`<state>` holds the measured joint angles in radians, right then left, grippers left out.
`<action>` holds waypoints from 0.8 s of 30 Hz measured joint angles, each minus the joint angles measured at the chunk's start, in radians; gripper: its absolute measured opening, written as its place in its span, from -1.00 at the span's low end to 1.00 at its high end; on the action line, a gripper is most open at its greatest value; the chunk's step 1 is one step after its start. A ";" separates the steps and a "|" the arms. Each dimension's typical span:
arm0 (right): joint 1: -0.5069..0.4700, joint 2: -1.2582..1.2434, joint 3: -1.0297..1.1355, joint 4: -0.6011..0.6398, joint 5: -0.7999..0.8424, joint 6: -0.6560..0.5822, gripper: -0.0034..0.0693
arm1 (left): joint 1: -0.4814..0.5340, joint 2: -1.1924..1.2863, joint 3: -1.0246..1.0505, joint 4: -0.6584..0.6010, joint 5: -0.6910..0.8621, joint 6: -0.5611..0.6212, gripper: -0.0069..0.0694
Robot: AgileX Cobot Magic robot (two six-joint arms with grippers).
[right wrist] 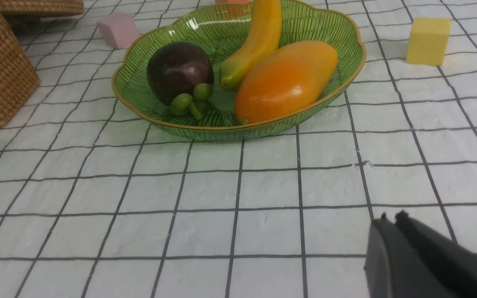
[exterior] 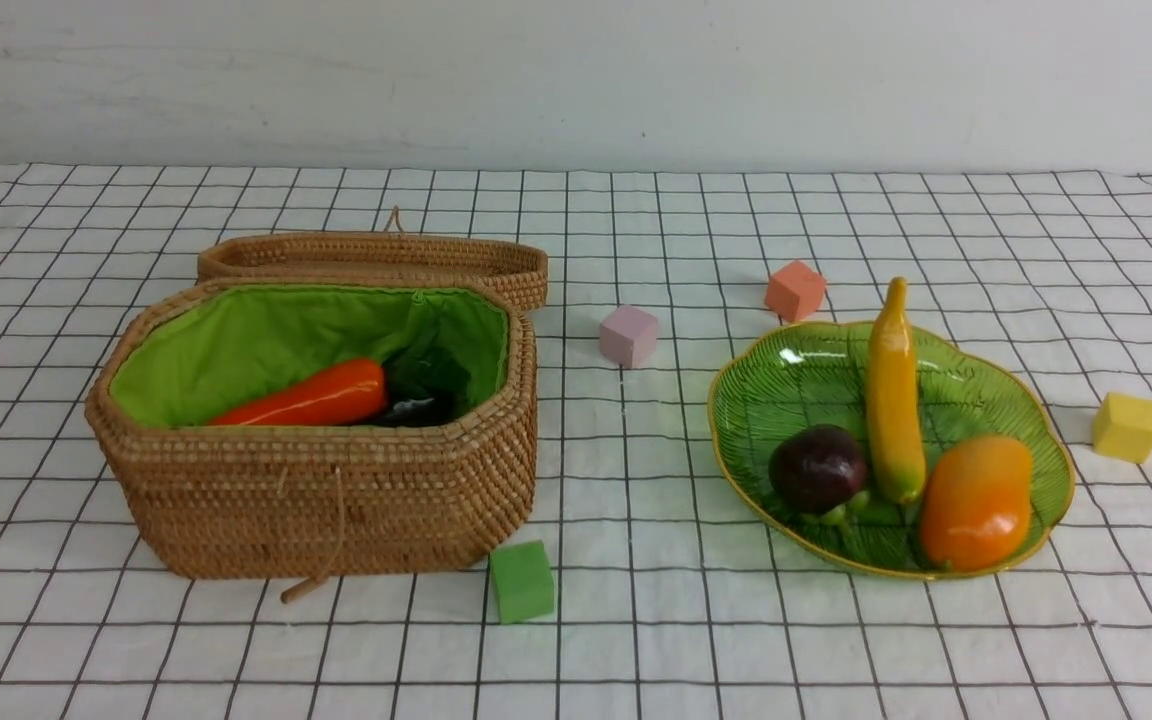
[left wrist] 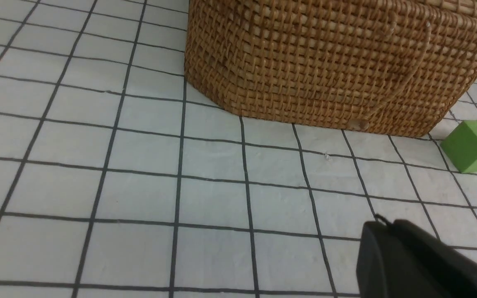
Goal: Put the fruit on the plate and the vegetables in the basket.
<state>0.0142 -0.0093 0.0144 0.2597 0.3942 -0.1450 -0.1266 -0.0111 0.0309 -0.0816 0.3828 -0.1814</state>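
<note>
The green leaf-shaped plate (exterior: 1031,420) (right wrist: 346,62) holds the yellow banana (exterior: 893,395) (right wrist: 259,39), the orange mango (exterior: 976,500) (right wrist: 286,80) and the dark purple mangosteen (exterior: 816,468) (right wrist: 179,70). Inside the woven basket (exterior: 336,495) (left wrist: 325,62) lie the carrot (exterior: 311,397) and a dark eggplant (exterior: 421,405), partly hidden by the rim. My left gripper (left wrist: 381,223) hangs shut and empty over the cloth in front of the basket. Near the plate, my right gripper (right wrist: 389,218) is shut on nothing. Neither arm shows in the front view.
The basket's lid (exterior: 376,258) lies behind it. Small cubes stand on the checked cloth: green (exterior: 522,581) (left wrist: 472,145) by the basket's front corner, pink (exterior: 628,335) (right wrist: 118,29), salmon (exterior: 794,290) and yellow (exterior: 1126,427) (right wrist: 427,40) around the plate.
</note>
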 joint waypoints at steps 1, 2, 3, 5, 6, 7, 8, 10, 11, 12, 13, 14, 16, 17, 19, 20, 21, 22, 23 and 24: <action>0.000 0.000 0.000 0.000 0.000 0.000 -0.81 | 0.000 0.000 0.000 0.000 0.000 0.000 -0.85; 0.000 0.000 0.000 0.000 0.000 0.000 -0.81 | 0.000 0.000 0.000 0.000 0.000 0.000 -0.85; 0.000 0.000 0.000 0.000 0.000 0.000 -0.80 | 0.000 0.000 0.000 0.000 0.001 0.000 -0.85; 0.000 0.000 0.000 0.000 0.000 0.000 -0.80 | 0.000 0.000 0.000 0.000 0.003 0.000 -0.85; 0.000 0.000 0.000 0.000 0.000 0.000 -0.80 | 0.000 0.000 0.000 0.000 0.003 0.000 -0.85; 0.000 0.000 0.000 0.000 0.000 0.000 -0.80 | 0.000 0.000 0.000 0.000 0.004 0.000 -0.85; 0.000 0.000 0.000 0.000 0.000 0.000 -0.80 | 0.000 0.000 0.000 0.000 0.005 0.000 -0.85; 0.000 0.000 0.000 0.000 0.000 0.000 -0.80 | 0.000 0.000 0.000 0.000 0.005 0.000 -0.85; 0.000 0.000 0.000 0.000 0.000 0.000 -0.80 | 0.000 0.000 0.000 0.000 0.005 0.000 -0.85; 0.000 0.000 0.000 0.000 0.000 0.000 -0.80 | 0.000 0.000 0.000 0.000 0.005 0.000 -0.85; 0.000 0.000 0.000 0.000 0.000 0.000 -0.79 | 0.000 0.000 0.000 0.000 0.005 -0.001 -0.85; 0.000 0.000 0.000 0.000 0.000 0.000 -0.78 | 0.000 0.000 0.000 0.000 0.005 -0.001 -0.85; 0.000 0.000 0.000 0.000 0.000 0.000 -0.78 | 0.000 0.000 0.000 0.000 0.005 -0.002 -0.85; 0.000 0.000 0.000 0.000 0.000 0.000 -0.77 | 0.000 0.000 0.000 0.000 0.005 -0.003 -0.85; 0.000 0.000 0.000 0.000 0.000 0.000 -0.77 | 0.000 0.000 0.000 0.000 0.005 -0.003 -0.85; 0.000 0.000 0.000 0.000 0.000 0.000 -0.76 | 0.000 0.000 0.000 0.000 0.005 -0.003 -0.85; 0.000 0.000 0.000 0.000 0.000 0.000 -0.76 | 0.000 0.000 0.000 0.000 0.005 -0.003 -0.85; 0.000 0.000 0.000 0.000 0.000 0.000 -0.75 | 0.000 0.000 0.000 0.000 0.005 -0.003 -0.85; 0.000 0.000 0.000 0.000 0.000 0.000 -0.75 | 0.000 0.000 0.000 0.000 0.005 -0.003 -0.85; 0.000 0.000 0.000 0.000 0.000 0.000 -0.75 | 0.000 0.000 0.000 0.000 0.005 -0.003 -0.85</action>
<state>0.0142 -0.0093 0.0144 0.2592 0.3942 -0.1450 -0.1266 -0.0111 0.0309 -0.0816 0.3879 -0.1846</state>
